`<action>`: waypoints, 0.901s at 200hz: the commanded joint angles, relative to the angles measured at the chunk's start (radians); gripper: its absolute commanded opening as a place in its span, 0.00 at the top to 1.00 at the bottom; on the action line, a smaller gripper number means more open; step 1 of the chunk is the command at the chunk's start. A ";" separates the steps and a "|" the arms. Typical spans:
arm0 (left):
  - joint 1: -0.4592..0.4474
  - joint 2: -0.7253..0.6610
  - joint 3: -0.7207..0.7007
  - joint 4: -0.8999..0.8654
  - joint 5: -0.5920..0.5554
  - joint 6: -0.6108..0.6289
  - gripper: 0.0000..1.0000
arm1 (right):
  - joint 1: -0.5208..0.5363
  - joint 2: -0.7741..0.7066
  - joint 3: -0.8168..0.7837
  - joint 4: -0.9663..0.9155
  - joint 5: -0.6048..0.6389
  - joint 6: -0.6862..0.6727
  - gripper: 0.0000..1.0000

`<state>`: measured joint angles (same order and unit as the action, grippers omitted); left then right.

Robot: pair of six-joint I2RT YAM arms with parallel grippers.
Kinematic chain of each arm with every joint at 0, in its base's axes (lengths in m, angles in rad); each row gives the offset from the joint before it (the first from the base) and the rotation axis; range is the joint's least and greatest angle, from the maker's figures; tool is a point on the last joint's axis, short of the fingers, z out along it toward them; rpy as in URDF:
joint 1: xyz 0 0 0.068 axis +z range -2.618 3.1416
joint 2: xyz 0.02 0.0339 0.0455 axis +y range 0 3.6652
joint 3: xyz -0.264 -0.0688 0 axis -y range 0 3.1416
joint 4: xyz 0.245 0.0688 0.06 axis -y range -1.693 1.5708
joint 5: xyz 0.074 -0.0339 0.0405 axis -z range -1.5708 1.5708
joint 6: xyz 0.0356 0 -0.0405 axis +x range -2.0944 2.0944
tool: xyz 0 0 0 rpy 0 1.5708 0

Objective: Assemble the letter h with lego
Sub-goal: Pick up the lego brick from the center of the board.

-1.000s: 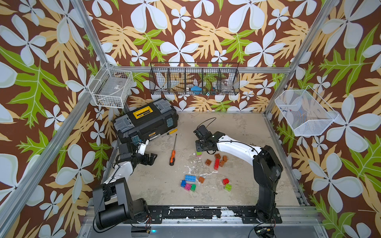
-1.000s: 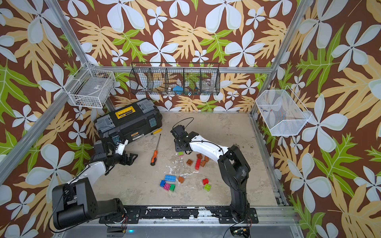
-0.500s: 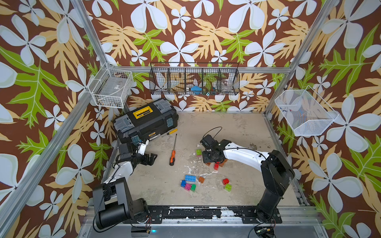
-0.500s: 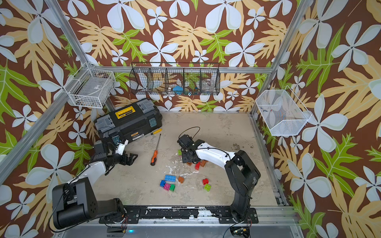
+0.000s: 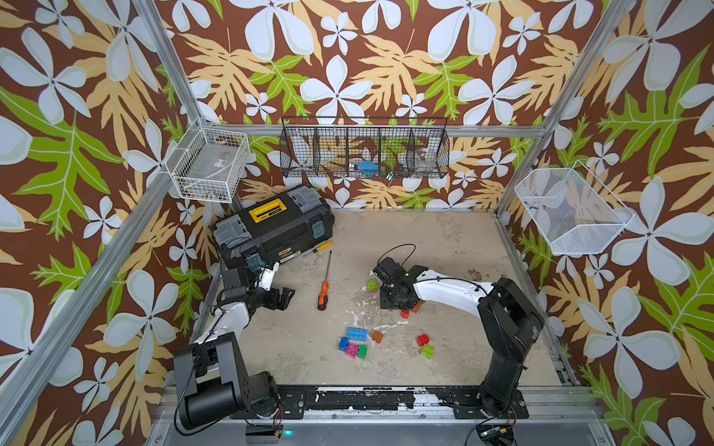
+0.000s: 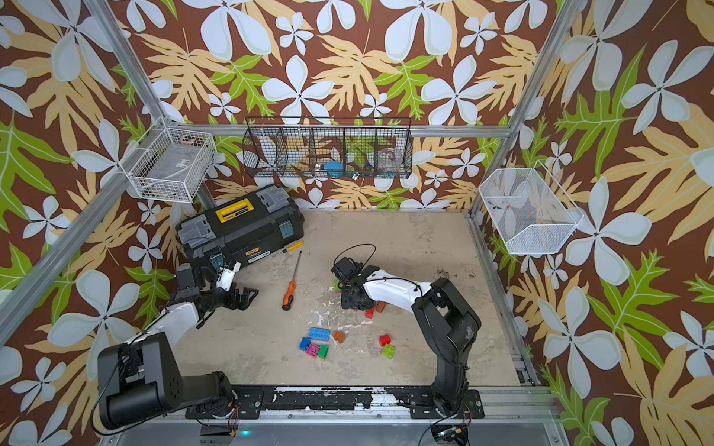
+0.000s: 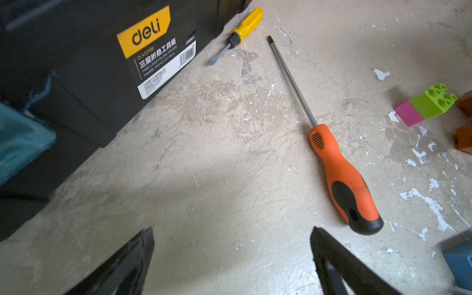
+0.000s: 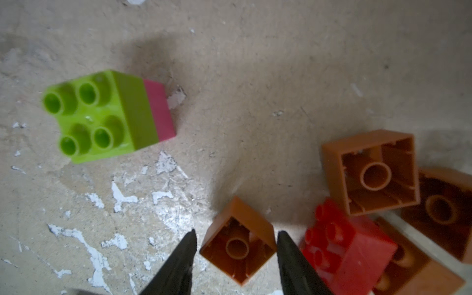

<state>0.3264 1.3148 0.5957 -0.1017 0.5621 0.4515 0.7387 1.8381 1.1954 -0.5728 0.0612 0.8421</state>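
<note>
Lego bricks lie loose on the floor; the letter h is not in view. My right gripper (image 8: 236,231) points down at the floor in both top views (image 5: 398,305) (image 6: 355,305). It is closing on an orange-brown brick (image 8: 237,245) whose hollow underside faces the wrist camera. A red brick (image 8: 347,247) and more orange bricks (image 8: 373,173) lie right beside it. A green-on-pink stack (image 5: 372,285) (image 8: 109,115) lies free just behind. A long blue brick (image 5: 357,334) and small blue, pink, green, orange and red bricks lie nearer the front. My left gripper (image 5: 284,299) (image 7: 232,229) is open and holds nothing.
A black toolbox (image 5: 274,228) stands at the back left. An orange-handled screwdriver (image 5: 323,293) lies between the two arms, with a small yellow screwdriver (image 5: 320,247) by the toolbox. Wire baskets (image 5: 365,152) hang on the walls.
My right gripper left the green-pink stack on the floor and moved forward to the orange and red bricks. Its jaws widened, and are now closing around an orange brick. The left arm has not moved.
</note>
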 commanded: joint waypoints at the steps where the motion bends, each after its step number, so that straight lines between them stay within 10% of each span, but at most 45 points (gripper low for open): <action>1: 0.002 -0.001 0.007 -0.020 0.018 0.019 0.01 | 0.000 -0.017 -0.021 0.016 0.020 0.088 0.49; 119: 0.000 -0.026 0.111 -0.163 0.227 0.111 0.03 | -0.002 0.012 -0.013 0.088 0.028 0.006 0.70; 180: -0.003 -0.037 0.311 -0.307 0.577 0.040 0.03 | 0.004 -0.259 -0.059 0.391 -0.274 -0.198 0.76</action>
<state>0.3264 1.2865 0.8551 -0.3485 0.9352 0.5571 0.7380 1.6665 1.1519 -0.3817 -0.0200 0.7483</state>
